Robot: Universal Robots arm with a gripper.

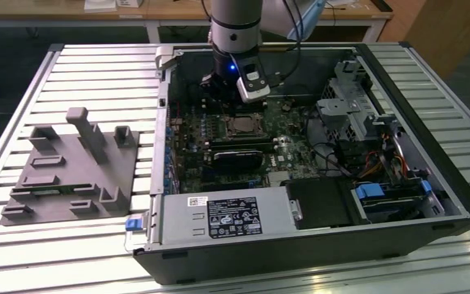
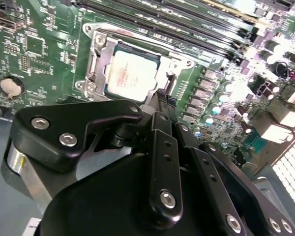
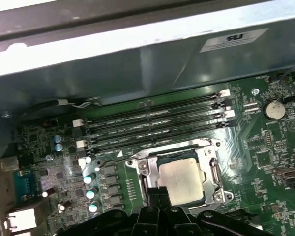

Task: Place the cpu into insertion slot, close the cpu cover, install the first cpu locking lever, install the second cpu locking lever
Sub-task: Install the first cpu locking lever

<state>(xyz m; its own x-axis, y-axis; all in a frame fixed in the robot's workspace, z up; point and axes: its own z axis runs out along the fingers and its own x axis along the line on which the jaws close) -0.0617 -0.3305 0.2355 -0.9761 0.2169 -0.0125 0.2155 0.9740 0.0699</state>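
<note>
The claw (image 3: 157,191), closed and empty, hangs by the lowered cover (image 3: 205,156), cpu (image 3: 181,179) seated beneath it, locking unclear.

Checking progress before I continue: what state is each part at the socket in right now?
cpu: seated in the insertion slot.
cpu cover: down, framing the cpu.
gripper: shut, at the slot's edge.
computer case: side open.

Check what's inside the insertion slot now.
The cpu lies in the insertion slot, its silvery top showing through the window of the cpu cover. The cover frame overlaps the chip's edges; whatever lies under the chip is hidden.
</note>
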